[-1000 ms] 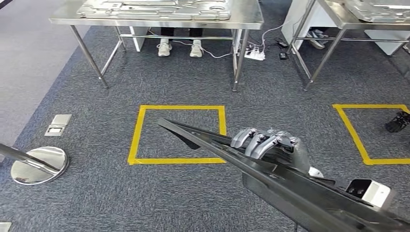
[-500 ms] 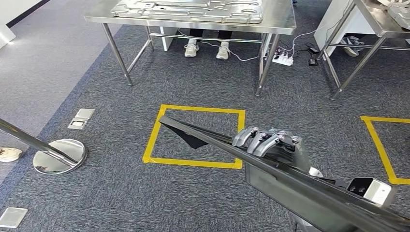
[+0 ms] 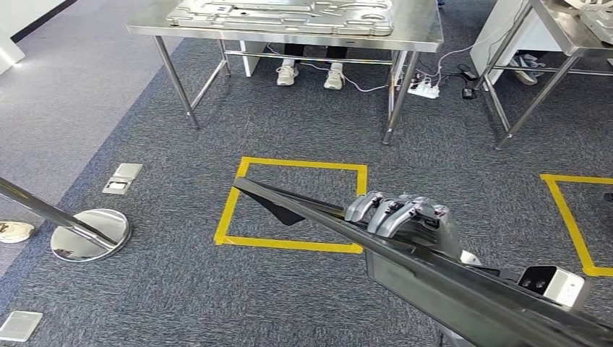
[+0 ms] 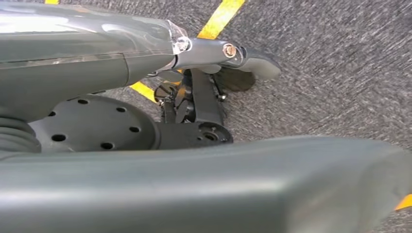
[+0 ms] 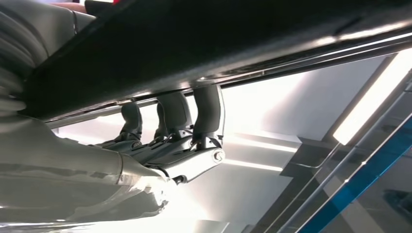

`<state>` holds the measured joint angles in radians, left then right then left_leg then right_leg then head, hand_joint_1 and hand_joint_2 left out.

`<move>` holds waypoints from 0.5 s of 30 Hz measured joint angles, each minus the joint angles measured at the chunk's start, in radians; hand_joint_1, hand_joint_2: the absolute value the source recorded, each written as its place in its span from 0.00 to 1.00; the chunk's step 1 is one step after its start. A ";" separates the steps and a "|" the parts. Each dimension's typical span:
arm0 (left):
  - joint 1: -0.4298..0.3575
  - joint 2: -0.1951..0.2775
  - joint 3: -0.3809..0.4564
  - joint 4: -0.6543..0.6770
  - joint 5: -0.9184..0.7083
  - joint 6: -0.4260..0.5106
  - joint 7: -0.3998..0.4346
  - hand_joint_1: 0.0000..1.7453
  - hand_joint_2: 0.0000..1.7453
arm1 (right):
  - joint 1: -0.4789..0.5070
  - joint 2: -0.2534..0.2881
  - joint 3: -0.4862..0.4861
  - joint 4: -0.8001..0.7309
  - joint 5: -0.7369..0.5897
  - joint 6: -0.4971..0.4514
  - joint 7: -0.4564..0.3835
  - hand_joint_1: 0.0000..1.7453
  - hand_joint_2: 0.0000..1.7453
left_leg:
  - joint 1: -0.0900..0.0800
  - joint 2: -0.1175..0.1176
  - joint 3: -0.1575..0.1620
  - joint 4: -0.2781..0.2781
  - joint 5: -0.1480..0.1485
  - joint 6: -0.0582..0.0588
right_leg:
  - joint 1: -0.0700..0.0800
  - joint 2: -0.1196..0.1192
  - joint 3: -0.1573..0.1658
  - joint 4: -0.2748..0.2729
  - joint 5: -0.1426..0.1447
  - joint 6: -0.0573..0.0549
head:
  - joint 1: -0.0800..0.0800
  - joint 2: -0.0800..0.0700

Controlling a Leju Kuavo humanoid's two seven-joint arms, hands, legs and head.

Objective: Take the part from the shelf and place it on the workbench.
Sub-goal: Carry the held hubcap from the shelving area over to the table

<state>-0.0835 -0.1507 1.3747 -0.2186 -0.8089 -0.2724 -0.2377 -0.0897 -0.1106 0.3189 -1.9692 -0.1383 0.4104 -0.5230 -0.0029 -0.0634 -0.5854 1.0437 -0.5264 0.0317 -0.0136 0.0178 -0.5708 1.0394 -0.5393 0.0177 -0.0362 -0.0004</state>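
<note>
Right robot hand hooked over long dark part; left robot hand's state impossible to tell. Far tip, centre frame, likely to strike the desk edge, upper centre.

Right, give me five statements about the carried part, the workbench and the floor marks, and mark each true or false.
1. The right robot hand grips a long dark part. True.
2. The part already lies on the workbench. False: it is held above the carpet, short of the workbench.
3. A yellow tape square marks the floor in front of the workbench. True.
4. The workbench top is bare. False: a flat metal panel lies on it.
5. A pair of white shoes shows under the workbench. True.
</note>
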 joint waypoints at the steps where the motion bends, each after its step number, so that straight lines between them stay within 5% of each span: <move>1: 0.000 0.000 0.001 0.000 0.000 0.000 0.000 0.00 1.00 | 0.000 0.000 0.000 0.000 0.000 0.000 0.000 1.00 1.00 | -0.001 0.000 0.000 0.000 0.000 0.000 | -0.001 0.000 0.000 0.000 0.000 0.000 | 0.000 0.000; 11: 0.000 0.000 0.007 0.000 -0.002 -0.001 0.000 0.00 1.00 | 0.000 0.000 0.000 0.000 -0.002 0.002 0.000 1.00 1.00 | -0.004 0.000 0.000 0.001 0.000 0.000 | -0.004 0.000 0.001 -0.001 0.000 0.001 | 0.000 0.000; 15: 0.000 -0.001 0.007 0.000 -0.002 -0.001 0.001 0.00 1.00 | 0.001 0.000 -0.002 -0.002 -0.005 0.006 -0.001 1.00 1.00 | -0.003 0.003 0.019 -0.025 0.010 0.021 | -0.009 -0.001 0.011 -0.014 0.003 0.017 | 0.000 0.000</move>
<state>-0.0837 -0.1513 1.3821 -0.2187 -0.8114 -0.2736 -0.2367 -0.0888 -0.1103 0.3171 -1.9714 -0.1429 0.4167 -0.5242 -0.0055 -0.0607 -0.5666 1.0184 -0.5165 0.0524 -0.0225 0.0170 -0.5600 1.0254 -0.5363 0.0350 -0.0366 -0.0003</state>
